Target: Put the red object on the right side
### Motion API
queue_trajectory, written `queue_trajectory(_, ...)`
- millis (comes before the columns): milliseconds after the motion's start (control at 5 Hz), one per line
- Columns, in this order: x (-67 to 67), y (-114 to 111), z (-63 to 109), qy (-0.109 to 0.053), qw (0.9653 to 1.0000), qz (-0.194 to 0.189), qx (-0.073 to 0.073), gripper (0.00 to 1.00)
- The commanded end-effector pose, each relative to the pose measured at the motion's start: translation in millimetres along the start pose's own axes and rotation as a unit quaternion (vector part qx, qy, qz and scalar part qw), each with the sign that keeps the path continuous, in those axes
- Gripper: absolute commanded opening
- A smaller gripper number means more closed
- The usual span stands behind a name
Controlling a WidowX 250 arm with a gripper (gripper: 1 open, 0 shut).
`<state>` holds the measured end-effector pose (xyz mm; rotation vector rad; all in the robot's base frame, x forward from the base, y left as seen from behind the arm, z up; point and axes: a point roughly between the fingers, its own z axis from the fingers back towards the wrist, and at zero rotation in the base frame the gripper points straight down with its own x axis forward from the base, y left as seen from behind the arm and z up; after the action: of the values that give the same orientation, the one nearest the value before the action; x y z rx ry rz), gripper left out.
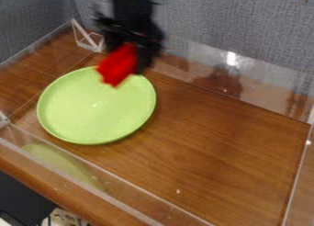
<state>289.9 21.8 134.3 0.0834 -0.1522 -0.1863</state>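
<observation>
The red object (117, 63), a bright red bar-like block, hangs in the air over the far right part of the lime-green plate (86, 108). My gripper (124, 57) is shut on the red object from above, its black fingers on either side of the block's top. The arm above it is motion-blurred. The plate lies flat on the left half of the wooden table with nothing on it.
Clear acrylic walls (233, 69) fence the wooden table (221, 138) on all sides. A clear brace with whitish edges sits at the far left corner where the walls meet. Bare wood spreads to the right of the plate.
</observation>
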Motion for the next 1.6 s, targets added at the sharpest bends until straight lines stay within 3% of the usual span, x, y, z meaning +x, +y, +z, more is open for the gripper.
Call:
queue_trajectory(0, 17.9, -43.6, 10.4, -0.034, 0.9985, -0.041, -0.012, 0.00)
queue_trajectory(200, 26.8, -91.5, -3.9, -0.026, 0.9973, -0.061, -0.031, 0.00)
queue_trajectory(400, 34.9, -119.8, -25.9, -0.016, 0.9965, -0.069, -0.043, 0.00)
queue_trajectory(600, 34.4, -144.8, -51.4, -0.015, 0.9929, -0.103, -0.059, 0.00)
queue_trajectory(800, 30.3, -149.7, -70.3, 0.001, 0.9902, -0.125, -0.062, 1.00)
queue_trajectory(1200, 38.9, -142.5, -82.4, 0.006, 0.9876, -0.146, -0.058, 1.00)
queue_trajectory(1400, 43.7, -139.0, -82.3, 0.007, 0.9870, -0.152, -0.053, 0.00)
